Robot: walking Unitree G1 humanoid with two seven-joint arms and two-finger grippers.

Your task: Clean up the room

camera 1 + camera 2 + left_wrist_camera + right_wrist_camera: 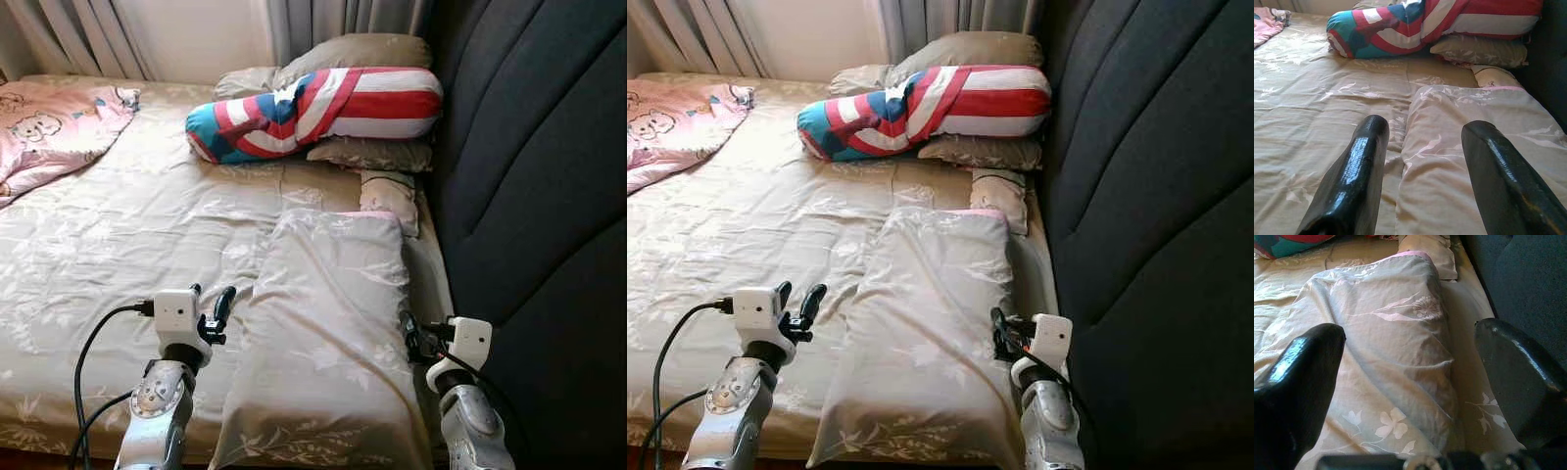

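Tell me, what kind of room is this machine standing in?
Most likely a bedroom: a wide bed with a beige floral sheet, pillows stacked against a dark padded headboard, and curtains behind.

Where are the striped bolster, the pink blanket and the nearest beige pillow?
Striped bolster (323, 113): left eye view, on its red and white stripes.
Pink blanket (49, 132): left eye view, on its printed middle.
Nearest beige pillow (333, 323): left eye view, on its flowered top.
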